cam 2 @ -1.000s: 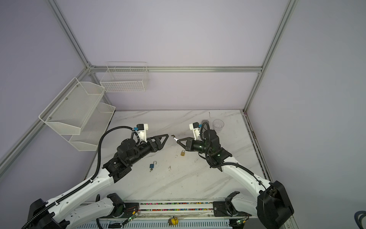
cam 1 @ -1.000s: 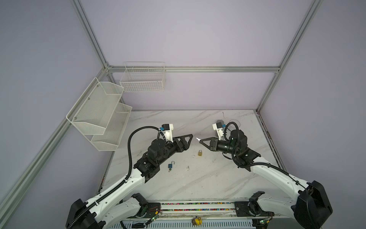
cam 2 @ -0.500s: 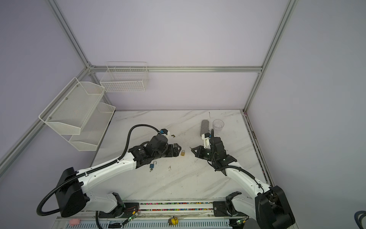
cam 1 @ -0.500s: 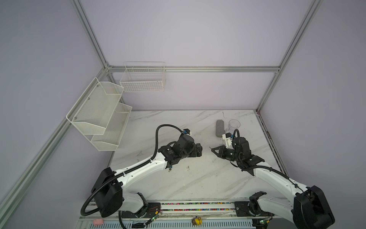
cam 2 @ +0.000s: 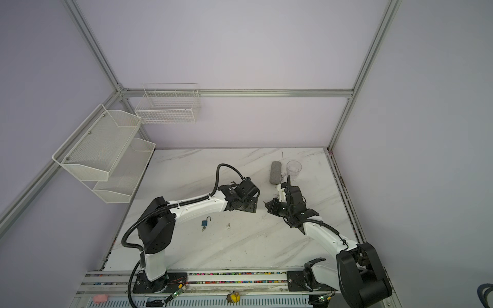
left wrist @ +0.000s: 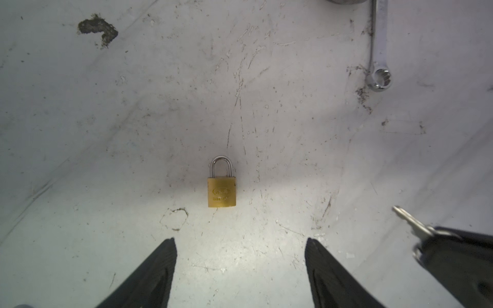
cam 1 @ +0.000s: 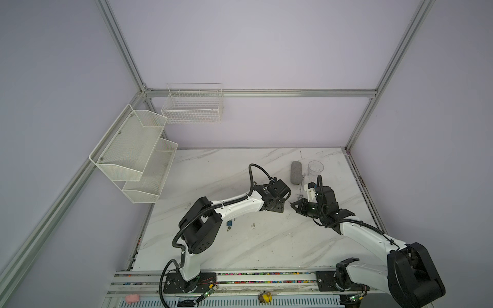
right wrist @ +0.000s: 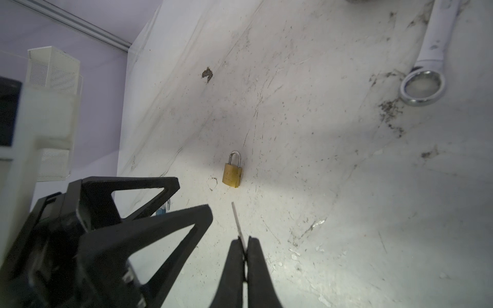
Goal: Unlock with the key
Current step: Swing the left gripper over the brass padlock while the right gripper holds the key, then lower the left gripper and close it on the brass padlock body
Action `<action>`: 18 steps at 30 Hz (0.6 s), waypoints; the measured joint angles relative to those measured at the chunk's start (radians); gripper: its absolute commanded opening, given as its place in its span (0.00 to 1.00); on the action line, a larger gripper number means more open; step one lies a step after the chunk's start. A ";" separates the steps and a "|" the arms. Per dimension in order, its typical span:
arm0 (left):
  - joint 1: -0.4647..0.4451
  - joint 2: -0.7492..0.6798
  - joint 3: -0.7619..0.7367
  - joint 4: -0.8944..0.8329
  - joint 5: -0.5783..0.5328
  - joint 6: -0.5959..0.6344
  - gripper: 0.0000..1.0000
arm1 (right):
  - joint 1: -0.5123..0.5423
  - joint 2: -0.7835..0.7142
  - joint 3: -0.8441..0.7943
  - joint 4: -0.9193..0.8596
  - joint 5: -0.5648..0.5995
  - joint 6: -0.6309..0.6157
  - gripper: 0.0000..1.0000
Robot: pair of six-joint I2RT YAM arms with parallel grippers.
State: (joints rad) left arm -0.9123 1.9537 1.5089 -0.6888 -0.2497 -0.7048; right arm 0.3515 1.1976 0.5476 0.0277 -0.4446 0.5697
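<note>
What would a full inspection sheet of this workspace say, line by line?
Surface: white marble-pattern tabletop, scratched, with a dark stain.
Job's things: small brass padlock lying flat, steel shackle closed; silver key held apart from it.
Clutter: blue padlock, chrome ring spanner, grey oblong block, clear plastic cup.
Grippers: left gripper open near the brass padlock, not touching it; right gripper shut on the silver key.
Cables: black corrugated hose arches over the left arm; snags: nothing seen.
Surroundings: white mesh two-tier shelf and white wire basket on lilac walls.
</note>
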 measured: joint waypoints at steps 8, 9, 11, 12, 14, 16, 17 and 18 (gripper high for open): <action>0.007 0.120 0.084 -0.055 -0.042 0.000 0.68 | 0.000 -0.001 0.016 -0.013 0.006 -0.018 0.00; 0.008 0.131 0.091 -0.058 -0.040 -0.003 0.68 | 0.000 -0.001 0.016 -0.014 0.007 -0.019 0.00; 0.013 0.149 0.100 -0.061 -0.040 -0.010 0.67 | 0.000 -0.001 0.017 -0.021 0.009 -0.026 0.00; 0.015 0.157 0.103 -0.063 -0.039 -0.011 0.66 | 0.000 -0.001 0.019 -0.023 0.010 -0.028 0.00; 0.017 0.168 0.105 -0.064 -0.038 -0.014 0.64 | 0.000 -0.002 0.021 -0.024 0.011 -0.032 0.00; 0.020 0.177 0.109 -0.071 -0.037 -0.018 0.61 | 0.000 -0.003 0.021 -0.024 0.011 -0.034 0.00; 0.022 0.180 0.112 -0.074 -0.038 -0.018 0.61 | 0.000 -0.003 0.022 -0.025 0.010 -0.035 0.00; 0.022 0.184 0.116 -0.077 -0.039 -0.018 0.60 | 0.000 -0.003 0.023 -0.025 0.010 -0.037 0.00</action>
State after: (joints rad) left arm -0.8902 2.1380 1.6249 -0.7658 -0.2882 -0.7231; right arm 0.3511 1.1942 0.5701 0.0025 -0.4347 0.5327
